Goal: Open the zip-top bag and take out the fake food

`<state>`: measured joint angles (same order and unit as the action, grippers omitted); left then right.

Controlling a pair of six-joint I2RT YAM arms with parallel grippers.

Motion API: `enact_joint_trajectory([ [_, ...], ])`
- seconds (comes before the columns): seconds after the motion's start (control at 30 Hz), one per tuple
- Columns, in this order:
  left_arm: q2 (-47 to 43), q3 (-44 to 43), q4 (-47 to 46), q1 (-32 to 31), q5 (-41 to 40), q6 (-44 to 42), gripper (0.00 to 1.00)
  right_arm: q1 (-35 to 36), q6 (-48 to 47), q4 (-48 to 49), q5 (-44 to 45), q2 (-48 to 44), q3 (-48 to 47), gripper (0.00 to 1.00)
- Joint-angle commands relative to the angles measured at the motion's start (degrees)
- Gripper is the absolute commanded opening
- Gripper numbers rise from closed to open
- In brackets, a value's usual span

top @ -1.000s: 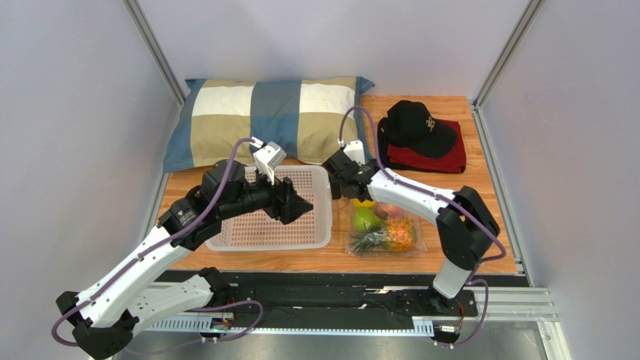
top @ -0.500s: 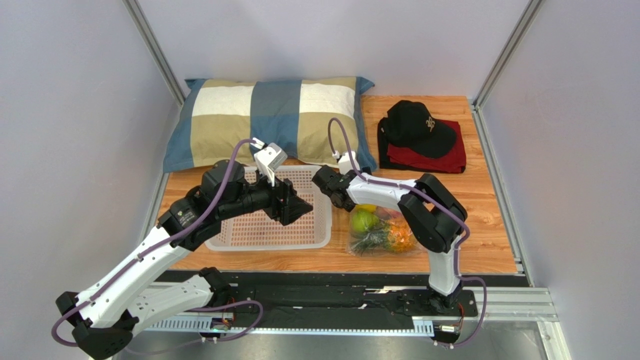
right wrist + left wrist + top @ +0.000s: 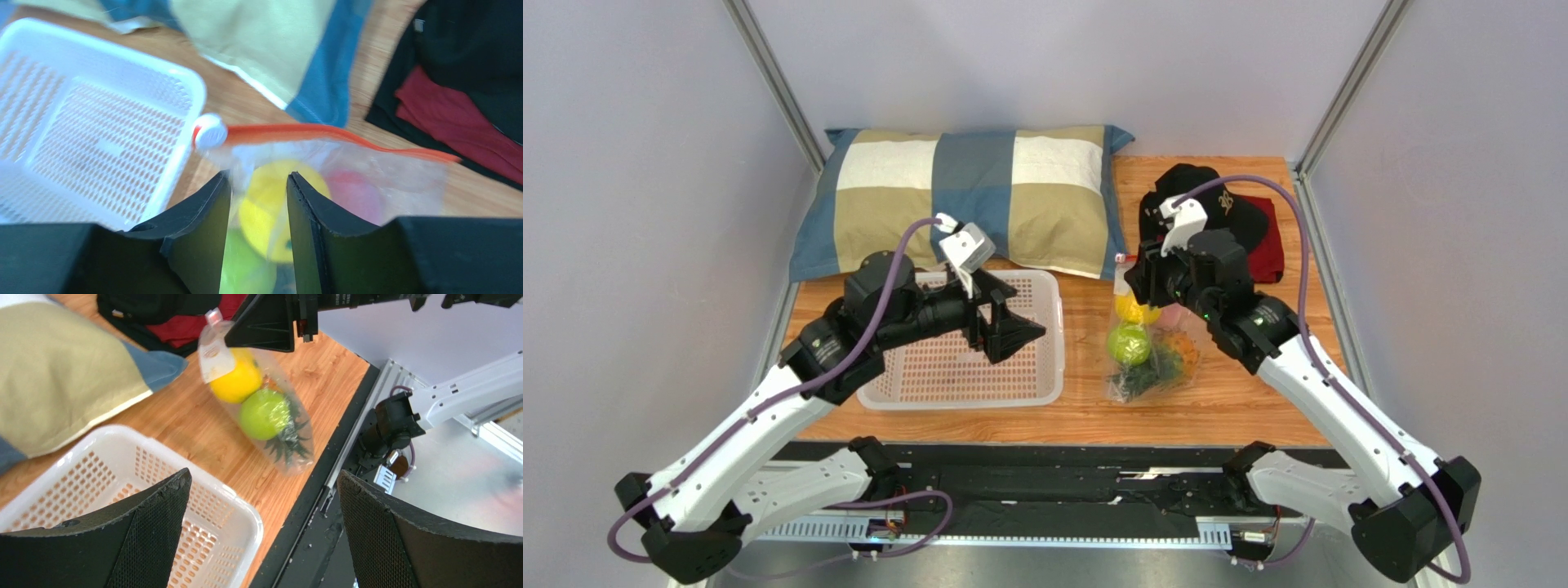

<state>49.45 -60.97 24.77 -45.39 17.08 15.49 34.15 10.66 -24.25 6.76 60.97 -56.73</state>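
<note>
My right gripper (image 3: pixel 1133 284) is shut on the upper part of the zip-top bag (image 3: pixel 1136 349), which hangs tilted from it with its lower end near the wood. In the right wrist view the clear plastic and a yellow citrus (image 3: pixel 263 202) sit between the fingers (image 3: pixel 202 220), under the red-orange zip strip (image 3: pixel 319 131) and white slider tab (image 3: pixel 210 131). The fake food is inside: a green apple (image 3: pixel 264 413), pineapple leaves (image 3: pixel 285 444) and a pink-red peach (image 3: pixel 351 190). My left gripper (image 3: pixel 1014 328) hangs wide open over the basket, left of the bag, holding nothing.
A white perforated basket (image 3: pixel 1053 355) lies left of the bag, below my left gripper. A checked pillow (image 3: pixel 965 196) lies along the back. A black cap on folded red cloth (image 3: pixel 1253 239) sits at the back right, behind my right arm.
My right arm has swung round to the right, its jaws have closed on the bag's top and lifted it from lying flat. My left gripper has opened wider.
</note>
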Motion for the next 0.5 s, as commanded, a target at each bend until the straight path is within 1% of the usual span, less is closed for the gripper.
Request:
enact_joint_trajectory([
  [0.0,8.17,-6.25,-6.14,-0.14,8.48,-7.74,0.93,-5.66,-7.31,0.17,-29.21,-1.2,0.4,0.42],
  [0.03,9.68,-7.31,-6.66,-0.23,10.5,-10.19,0.93,-6.37,-7.05,0.34,-31.35,-0.77,0.13,0.42],
  [0.07,11.09,-9.15,-7.28,-0.14,9.99,-10.73,0.93,-6.73,-6.62,0.34,-32.24,-0.42,-0.65,0.41],
  [0.1,13.98,-10.47,-7.46,-0.14,9.12,-11.17,0.93,-7.25,-5.92,0.08,-32.86,0.02,-1.1,0.36],
  [0.17,17.24,-15.02,-6.59,-0.14,8.41,-12.4,0.93,-7.34,-3.63,-0.27,-32.53,1.69,-1.36,0.32],
  [0.2,20.39,-17.06,-3.1,-0.14,7.62,-11.45,0.92,-7.26,-2.41,-1.49,-25.38,2.04,-2.24,0.37],
  [0.23,21.81,-18.9,-0.98,-0.14,4.83,-10.31,0.88,-7.26,2.04,-3.07,-20.09,1.87,-2.16,0.41],
  [0.27,22.87,-20.14,0.26,-0.14,4.28,-9.34,0.85,-7.26,3.74,-3.43,-15.95,1.0,-1.72,0.46],
  [0.3,22.53,-19.02,-0.86,-0.14,4.54,-6.98,0.85,-7.26,5.24,-3.7,-10.25,0.56,-1.11,0.6],
  [0.33,21.84,-17.1,-2.96,-0.14,5.41,-5.66,0.85,-7.26,9.52,-5.35,-6.89,0.38,-1.36,0.67],
  [0.37,20.09,-12.47,-5.5,-0.14,6.38,-4.25,0.84,-7.34,11.04,-6.93,0.28,1.42,-1.89,0.74],
  [0.4,19.29,-10.33,-9.96,-0.14,7.08,-1.28,0.84,-7.43,11.84,-10.61,3.05,2.56,-4.33,0.8],
  [0.43,18.84,-8.57,-11.57,-0.14,8.65,0.32,0.84,-7.69,13.15,-13.34,6.56,4.14,-5.75,0.83],
  [0.47,18.32,-6.03,-12.9,-0.23,9.63,1.64,0.84,-8.39,14.99,-15.02,11.9,6.68,-6.54,0.85],
])
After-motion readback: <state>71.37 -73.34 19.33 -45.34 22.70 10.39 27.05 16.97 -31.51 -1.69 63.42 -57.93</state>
